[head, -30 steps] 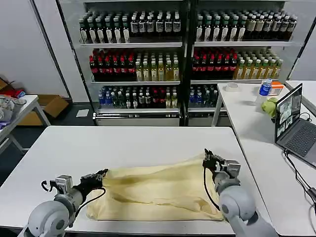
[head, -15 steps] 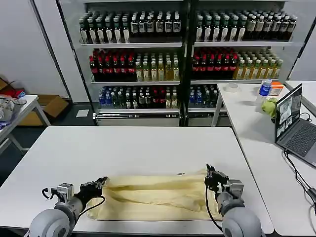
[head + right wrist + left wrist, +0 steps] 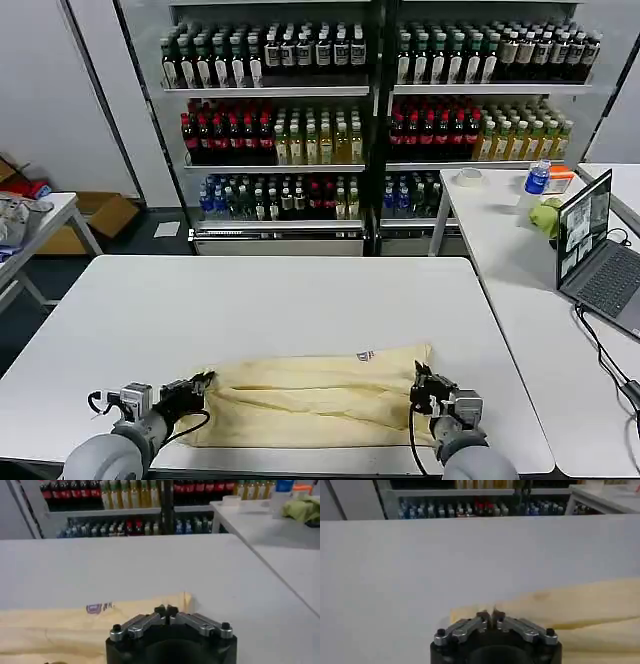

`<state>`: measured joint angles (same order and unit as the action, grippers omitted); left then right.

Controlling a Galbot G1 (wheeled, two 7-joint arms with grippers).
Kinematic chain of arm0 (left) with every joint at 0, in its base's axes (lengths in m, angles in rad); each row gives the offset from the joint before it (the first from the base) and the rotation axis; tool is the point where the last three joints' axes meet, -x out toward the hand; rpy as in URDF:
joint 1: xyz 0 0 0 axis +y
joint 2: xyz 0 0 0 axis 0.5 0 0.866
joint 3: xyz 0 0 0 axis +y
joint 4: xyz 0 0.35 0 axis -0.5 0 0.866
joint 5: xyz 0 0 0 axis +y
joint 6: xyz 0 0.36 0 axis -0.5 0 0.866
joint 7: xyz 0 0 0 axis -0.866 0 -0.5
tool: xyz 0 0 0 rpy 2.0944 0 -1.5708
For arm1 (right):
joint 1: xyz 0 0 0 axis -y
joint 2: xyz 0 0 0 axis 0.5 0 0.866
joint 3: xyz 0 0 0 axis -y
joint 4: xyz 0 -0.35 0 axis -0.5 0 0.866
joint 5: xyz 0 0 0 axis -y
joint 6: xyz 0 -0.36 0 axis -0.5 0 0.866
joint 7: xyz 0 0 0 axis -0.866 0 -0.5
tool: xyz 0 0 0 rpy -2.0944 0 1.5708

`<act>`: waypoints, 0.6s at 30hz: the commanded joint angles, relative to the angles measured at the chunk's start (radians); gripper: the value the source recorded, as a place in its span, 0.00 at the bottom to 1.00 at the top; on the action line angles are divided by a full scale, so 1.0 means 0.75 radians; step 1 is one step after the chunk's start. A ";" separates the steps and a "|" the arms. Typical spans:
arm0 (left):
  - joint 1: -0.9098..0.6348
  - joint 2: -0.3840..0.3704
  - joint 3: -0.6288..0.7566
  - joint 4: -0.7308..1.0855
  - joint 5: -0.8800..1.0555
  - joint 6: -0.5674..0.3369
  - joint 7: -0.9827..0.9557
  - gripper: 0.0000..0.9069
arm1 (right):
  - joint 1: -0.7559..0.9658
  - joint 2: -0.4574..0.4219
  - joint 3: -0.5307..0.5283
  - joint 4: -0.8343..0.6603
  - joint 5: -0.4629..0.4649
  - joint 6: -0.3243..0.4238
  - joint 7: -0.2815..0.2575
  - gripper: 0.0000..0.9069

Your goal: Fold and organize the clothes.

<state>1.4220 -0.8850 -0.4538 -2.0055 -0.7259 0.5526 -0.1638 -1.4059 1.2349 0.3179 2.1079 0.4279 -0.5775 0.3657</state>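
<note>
The clothes (image 3: pixel 310 400), one pale yellow garment, lie as a long folded band near the front edge of the white table (image 3: pixel 280 300). A small dark label (image 3: pixel 365 355) shows on the far edge. My left gripper (image 3: pixel 197 385) is shut on the band's left end. In the left wrist view the fingertips (image 3: pixel 491 616) pinch the fabric corner, and the clothes (image 3: pixel 580 605) stretch away to one side. My right gripper (image 3: pixel 420 385) is shut on the right end. In the right wrist view its tips (image 3: pixel 166 611) meet at the garment's (image 3: pixel 60 630) corner, near the label (image 3: pixel 100 607).
Shelves of bottles (image 3: pixel 320 130) stand behind the table. A side table on the right carries a laptop (image 3: pixel 600 250) and a bottle (image 3: pixel 537 180). A whitish-grey cloth heap (image 3: pixel 15 215) lies on a table at far left. Bare tabletop stretches beyond the garment.
Both grippers have drawn back toward the table's front edge with the garment's corners. The spread cloth has folded over into a narrower band, and the label now faces up.
</note>
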 commanded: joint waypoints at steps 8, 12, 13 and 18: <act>0.118 -0.080 -0.104 -0.133 0.055 -0.116 -0.075 1.00 | -0.156 0.015 0.065 0.146 -0.115 0.001 -0.031 1.00; 0.189 -0.169 -0.135 -0.153 0.093 -0.162 -0.123 1.00 | -0.217 0.040 0.099 0.192 -0.149 0.020 -0.032 1.00; 0.202 -0.193 -0.139 -0.148 0.093 -0.168 -0.136 1.00 | -0.224 0.042 0.104 0.198 -0.152 0.022 -0.032 1.00; 0.237 -0.284 -0.131 -0.128 0.091 -0.189 -0.152 1.00 | -0.258 0.041 0.134 0.235 -0.169 0.031 -0.030 1.00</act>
<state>1.5367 -0.9976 -0.5319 -2.0792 -0.6751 0.4482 -0.2448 -1.5449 1.2561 0.3899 2.2353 0.3271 -0.5603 0.3463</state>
